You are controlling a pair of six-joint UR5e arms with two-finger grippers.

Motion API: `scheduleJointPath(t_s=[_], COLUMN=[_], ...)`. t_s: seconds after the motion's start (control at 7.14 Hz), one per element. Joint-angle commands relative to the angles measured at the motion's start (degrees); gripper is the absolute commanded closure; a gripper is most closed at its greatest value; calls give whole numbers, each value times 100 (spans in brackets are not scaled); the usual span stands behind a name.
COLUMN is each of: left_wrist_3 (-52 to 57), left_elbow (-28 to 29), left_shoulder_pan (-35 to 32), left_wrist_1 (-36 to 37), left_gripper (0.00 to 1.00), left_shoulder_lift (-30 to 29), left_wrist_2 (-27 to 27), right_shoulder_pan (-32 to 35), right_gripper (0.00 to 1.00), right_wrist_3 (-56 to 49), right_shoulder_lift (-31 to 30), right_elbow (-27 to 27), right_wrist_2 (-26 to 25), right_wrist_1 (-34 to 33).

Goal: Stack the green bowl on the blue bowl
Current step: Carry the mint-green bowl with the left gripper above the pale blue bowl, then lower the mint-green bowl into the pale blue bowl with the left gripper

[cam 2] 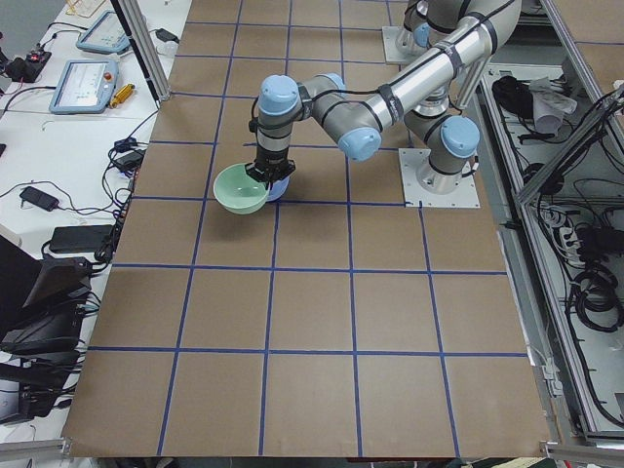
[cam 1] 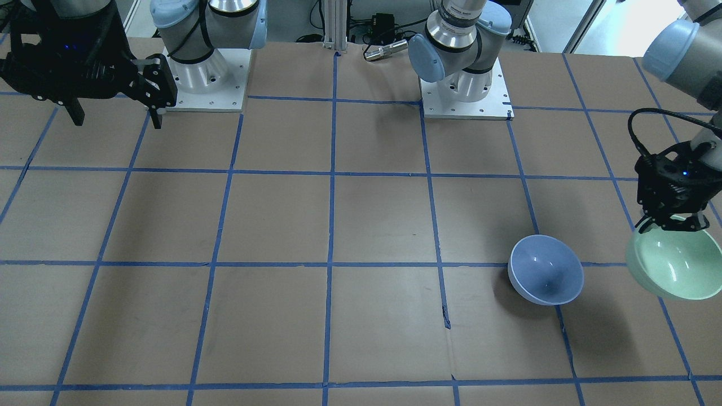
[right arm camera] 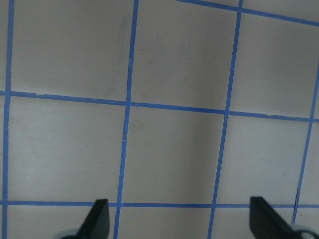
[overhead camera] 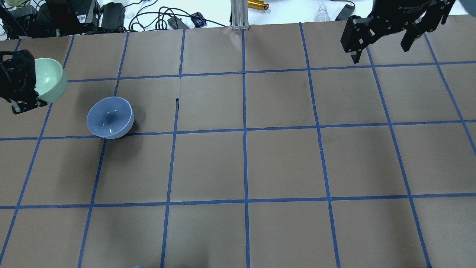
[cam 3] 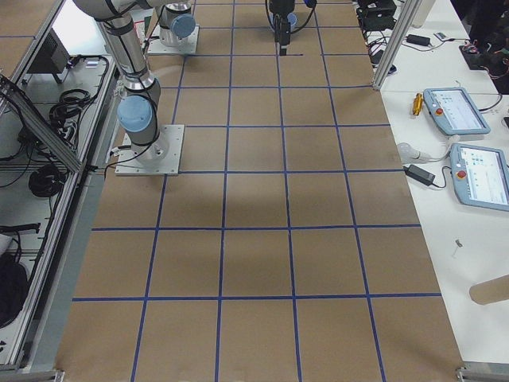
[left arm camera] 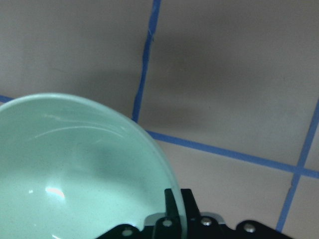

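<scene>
My left gripper is shut on the rim of the green bowl and holds it tilted above the table, at the table's left end. The bowl fills the lower left of the left wrist view, with one finger over its rim. The blue bowl sits upright on the table, a short way toward the centre from the green bowl. In the overhead view the blue bowl is empty. My right gripper is open and empty, high over the right side of the table.
The table is brown paper with a blue tape grid. The two arm bases stand on white plates at the robot's edge. Cables, boxes and an aluminium post lie beyond the far edge.
</scene>
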Motion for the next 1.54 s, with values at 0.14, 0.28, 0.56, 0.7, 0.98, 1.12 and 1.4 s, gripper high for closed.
scheduleJointPath(t_s=[0.14, 0.28, 0.56, 0.7, 0.98, 1.12, 1.4], left_wrist_3=[-1027, -1221, -1399, -1425, -1399, -1425, -1591], left_elbow=[-183, -332, -579, -597, -615, -641, -842], left_shoulder_pan=[-759, -926, -1121, -1121, -1112, -1112, -1086], left_wrist_1=[-3, -3, 49, 85, 15, 41, 93], left_gripper=[100, 100, 100, 100, 100, 100, 82], left_shoulder_lift=[-131, -122, -122, -166, -192, -271, -315], left_wrist_2=[0, -9, -26, -18, 35, 35, 35], right_shoulder_pan=[-7, 2, 2, 2, 2, 2, 2], right_gripper=[0, 0, 0, 0, 0, 0, 0], right_wrist_3=[0, 0, 0, 0, 0, 0, 0], right_shoulder_lift=[0, 0, 0, 0, 0, 0, 0], right_elbow=[0, 0, 0, 0, 0, 0, 0], right_wrist_2=[0, 0, 0, 0, 0, 0, 0], right_wrist_1=[0, 0, 0, 0, 0, 0, 0])
